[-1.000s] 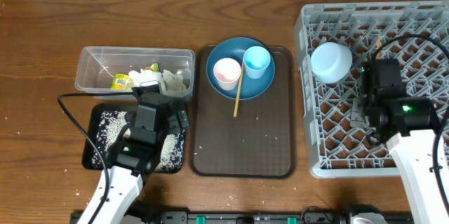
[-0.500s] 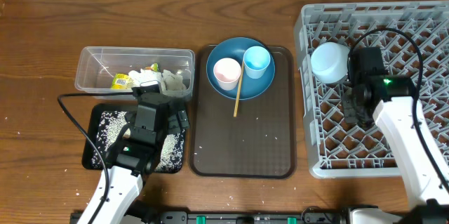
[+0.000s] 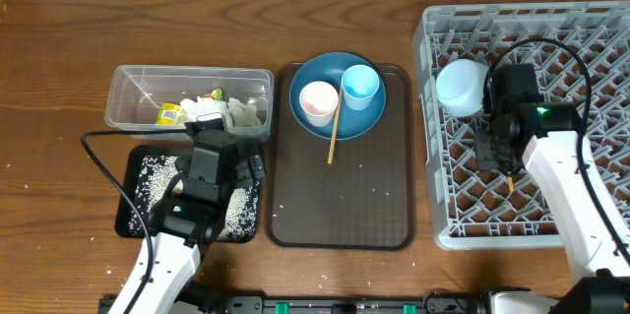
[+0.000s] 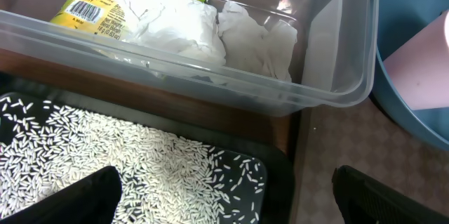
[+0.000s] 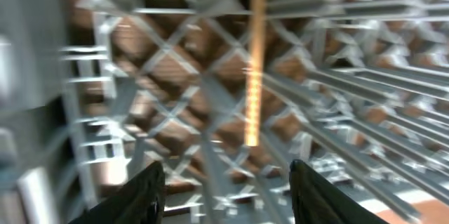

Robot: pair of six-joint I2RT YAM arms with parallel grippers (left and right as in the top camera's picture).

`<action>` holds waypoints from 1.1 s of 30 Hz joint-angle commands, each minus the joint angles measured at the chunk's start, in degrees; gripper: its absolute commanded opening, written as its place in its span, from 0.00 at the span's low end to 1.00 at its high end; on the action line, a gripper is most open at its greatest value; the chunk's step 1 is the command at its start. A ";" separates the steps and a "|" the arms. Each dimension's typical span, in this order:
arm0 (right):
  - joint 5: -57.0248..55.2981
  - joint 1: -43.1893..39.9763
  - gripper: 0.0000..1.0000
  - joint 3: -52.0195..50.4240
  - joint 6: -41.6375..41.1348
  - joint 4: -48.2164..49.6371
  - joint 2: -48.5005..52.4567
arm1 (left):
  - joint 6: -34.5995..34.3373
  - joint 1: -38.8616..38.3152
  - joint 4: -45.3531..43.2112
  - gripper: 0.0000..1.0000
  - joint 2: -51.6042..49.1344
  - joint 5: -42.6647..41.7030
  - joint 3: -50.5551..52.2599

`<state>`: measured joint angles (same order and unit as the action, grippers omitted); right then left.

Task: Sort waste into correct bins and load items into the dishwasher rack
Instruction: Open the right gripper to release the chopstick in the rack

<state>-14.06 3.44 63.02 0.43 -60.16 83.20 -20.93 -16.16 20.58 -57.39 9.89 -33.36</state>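
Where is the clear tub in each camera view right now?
Overhead: clear tub upper left, left of the brown serving tray.
Left wrist: tub spans the top, tissue inside.
Right wrist: not in it.
Shared landmark: black tray of rice, just below the tub in overhead and left wrist.

This looks like a robotics lab bench staged as a dish-clearing station. Two white robot arms [image 3: 566, 186] with a loose black cable [image 3: 108, 149] sit at a bare wooden desk [image 3: 197, 19]. On it are a grey dishwasher rack [image 3: 591, 29], a brown serving tray [image 3: 340, 206] with a blue plate [image 3: 313, 125], a clear tub [image 3: 133, 83] of rubbish and a black tray [image 3: 126, 196] of rice.
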 commanded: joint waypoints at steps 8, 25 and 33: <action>32.17 -0.37 0.57 -0.17 -1.05 -0.44 -0.07 | 0.33 0.24 0.13 0.98 -0.22 1.29 -0.72; 52.17 6.64 0.58 -0.20 -16.11 9.42 -0.04 | 0.35 0.24 0.11 0.98 -0.22 1.29 -0.72; 34.25 21.49 0.50 -0.20 -32.89 19.85 0.00 | 0.33 0.24 0.11 0.98 -0.22 1.29 -0.72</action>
<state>27.59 21.23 62.98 -24.12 -41.69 83.22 -20.93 -16.16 20.58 -57.39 9.89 -33.36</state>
